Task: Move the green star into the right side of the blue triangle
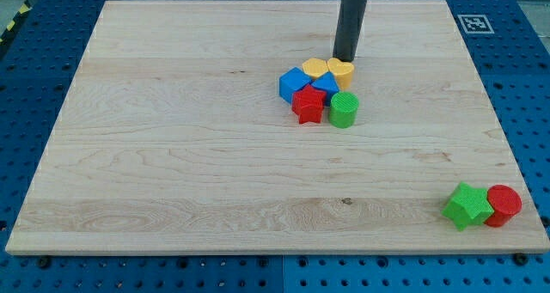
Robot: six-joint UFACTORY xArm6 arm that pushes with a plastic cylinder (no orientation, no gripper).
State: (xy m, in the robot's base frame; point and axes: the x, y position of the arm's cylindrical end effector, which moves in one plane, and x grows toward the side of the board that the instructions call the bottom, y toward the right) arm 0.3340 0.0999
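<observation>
Resting on the board, my tip stands at the far side of the cluster, just behind the two yellow blocks, and it carries nothing, because it is only a rod with no jaws to open or close. Going from near to far: at the view's bottom right the green star lies close to the board's corner, touching a red cylinder on its right. A wide stretch of bare wooden board follows. Then comes the cluster: a red star and a green cylinder in front, a blue cube at the left, the blue triangle in the middle, and behind them a yellow heart and another yellow block. The star is well apart from its target, so the task seems not yet started. I judge two risks. If the tip leaves straight toward the star, it may knock the yellow blocks and move the triangle. Also, the star sits near the edge, so a push from a bad angle could drag the red cylinder along or send the star off the board.
</observation>
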